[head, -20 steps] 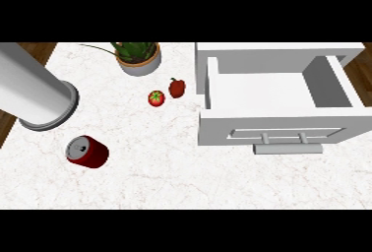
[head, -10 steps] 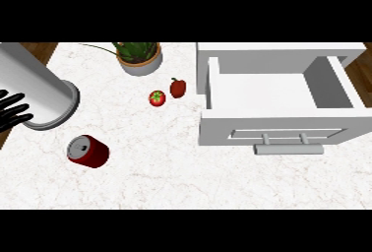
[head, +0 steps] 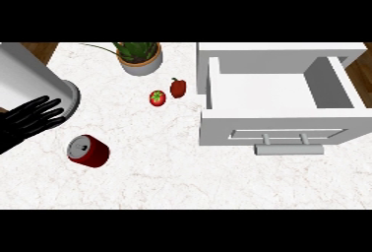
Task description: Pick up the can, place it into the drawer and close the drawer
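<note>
A red can [head: 89,151] stands upright on the white marble counter, at the left, with its silver top facing up. My left hand [head: 30,120] shows at the left edge, just above and left of the can. Its fingers are spread straight, it is apart from the can, and it holds nothing. A white cylinder [head: 33,81] fills the upper left corner. The white drawer [head: 280,129] stands pulled open at the right, empty inside, with its grey handle [head: 289,149] on the near front. My right hand is out of view.
A potted plant [head: 139,58] stands at the back of the counter. A red tomato [head: 157,97] and a small red pepper [head: 178,87] lie between the plant and the drawer's left wall. Brown floor shows beyond the counter's far corners.
My left hand has come into view from the left edge and moved right, closer to the can. The can and the drawer have not moved.
</note>
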Controlling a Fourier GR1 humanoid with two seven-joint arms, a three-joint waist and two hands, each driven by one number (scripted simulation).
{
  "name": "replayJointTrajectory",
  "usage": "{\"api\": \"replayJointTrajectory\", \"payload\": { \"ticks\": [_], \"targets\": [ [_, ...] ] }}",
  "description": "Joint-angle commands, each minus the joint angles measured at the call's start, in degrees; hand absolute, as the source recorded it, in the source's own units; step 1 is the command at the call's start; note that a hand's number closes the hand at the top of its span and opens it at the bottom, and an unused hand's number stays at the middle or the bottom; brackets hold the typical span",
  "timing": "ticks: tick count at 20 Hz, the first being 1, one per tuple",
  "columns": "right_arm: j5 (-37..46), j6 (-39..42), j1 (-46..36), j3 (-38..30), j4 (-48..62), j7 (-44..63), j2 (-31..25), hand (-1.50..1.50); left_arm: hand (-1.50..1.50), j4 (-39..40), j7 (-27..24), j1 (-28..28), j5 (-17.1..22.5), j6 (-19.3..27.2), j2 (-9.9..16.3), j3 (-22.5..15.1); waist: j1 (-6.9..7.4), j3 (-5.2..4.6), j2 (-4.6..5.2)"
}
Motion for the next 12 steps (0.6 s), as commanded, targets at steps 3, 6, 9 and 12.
{"api": "replayJointTrajectory", "payload": {
  "ticks": [3,6,9,12],
  "targets": [
    [-1.7,1.9,-0.7,-2.6,-0.1,2.5,0.2,-1.50,-1.50,1.9,-3.2,-1.6,-12.1,-0.8,-6.7,2.8,0.03,-0.01,0.03],
    [-0.6,3.3,-0.2,-3.3,-0.1,1.5,1.3,-1.50,-1.50,6.7,-7.6,-0.4,-19.3,-4.0,-8.7,5.2,0.00,-0.02,0.07],
    [-1.5,2.4,-1.8,-3.5,-1.0,4.1,1.0,-1.50,-1.50,11.3,-14.2,-3.1,-29.4,-4.5,-12.0,7.1,-0.19,-0.05,0.12],
    [-0.1,2.4,-0.1,-2.3,-4.6,4.2,4.4,-1.50,-1.50,16.4,-19.6,-4.0,-34.5,-5.6,-10.9,9.6,-0.38,-0.07,0.14]
  ]
}}
